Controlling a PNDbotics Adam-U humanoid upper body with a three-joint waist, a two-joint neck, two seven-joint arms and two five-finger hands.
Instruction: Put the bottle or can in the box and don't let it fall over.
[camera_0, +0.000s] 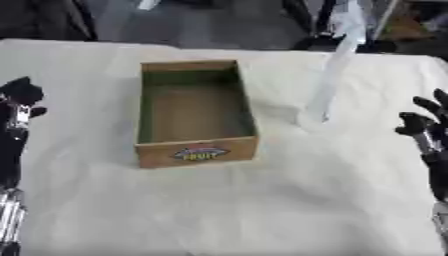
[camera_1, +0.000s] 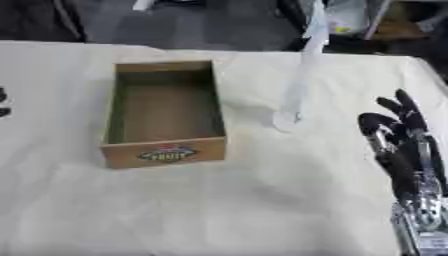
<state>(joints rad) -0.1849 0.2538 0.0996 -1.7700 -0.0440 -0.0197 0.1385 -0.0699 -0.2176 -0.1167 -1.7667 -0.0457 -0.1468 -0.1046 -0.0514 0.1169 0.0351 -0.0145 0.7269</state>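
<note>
Blurred clear bottle (camera_1: 296, 85) (top cut off) beside box (camera_1: 164, 115).

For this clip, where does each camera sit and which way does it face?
Left eye view: in the head, looking down at the table; both robot hands show, left robot hand at the left edge, right robot hand at the right edge.
Right eye view: beside it, same downward look; the right hand shows large, the left only as a sliver.
Shared: the empty box and the clear bottle standing right of it.
</note>
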